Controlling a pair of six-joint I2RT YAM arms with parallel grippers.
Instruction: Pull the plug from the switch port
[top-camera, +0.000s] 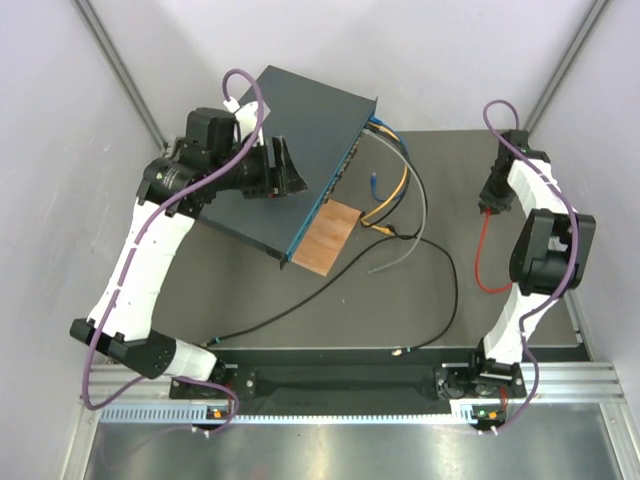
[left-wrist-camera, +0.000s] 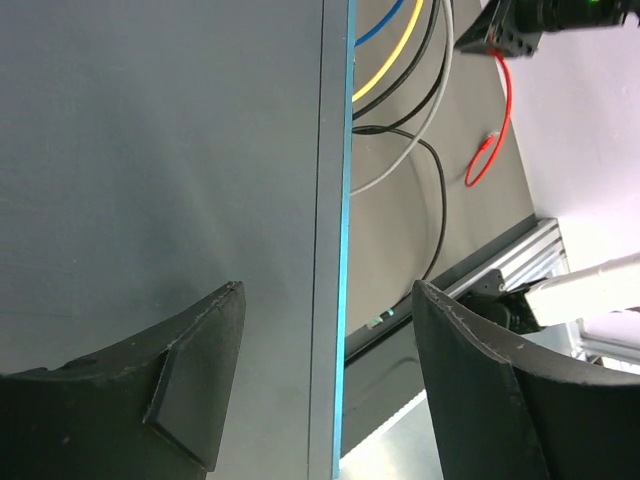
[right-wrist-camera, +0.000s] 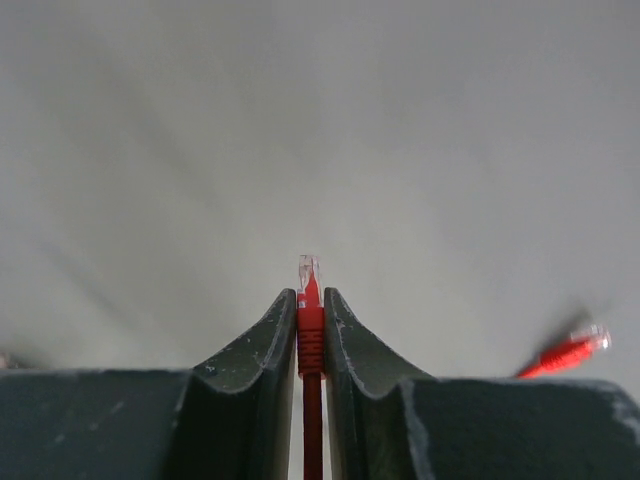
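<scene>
The switch (top-camera: 300, 130) is a flat dark blue-grey box lying slanted at the back left, its socket face turned right. My left gripper (top-camera: 285, 172) rests over its top, open. In the left wrist view one finger (left-wrist-camera: 200, 380) lies over the top face and the other finger (left-wrist-camera: 480, 390) stands past the blue-lined edge (left-wrist-camera: 347, 250), with a gap. My right gripper (right-wrist-camera: 310, 305) is shut on a red plug (right-wrist-camera: 310, 290) whose clear tip sticks out. It is held at the far right (top-camera: 492, 200), well away from the switch, and the red cable (top-camera: 482, 262) hangs down.
A small brown board (top-camera: 330, 235) lies against the switch's near corner. Yellow (top-camera: 397, 190), blue (top-camera: 385, 127), grey (top-camera: 420, 215) and black (top-camera: 440, 300) cables run from the socket face over the dark mat. The red cable's other plug (right-wrist-camera: 572, 350) lies loose. Metal rail (top-camera: 560, 385) in front.
</scene>
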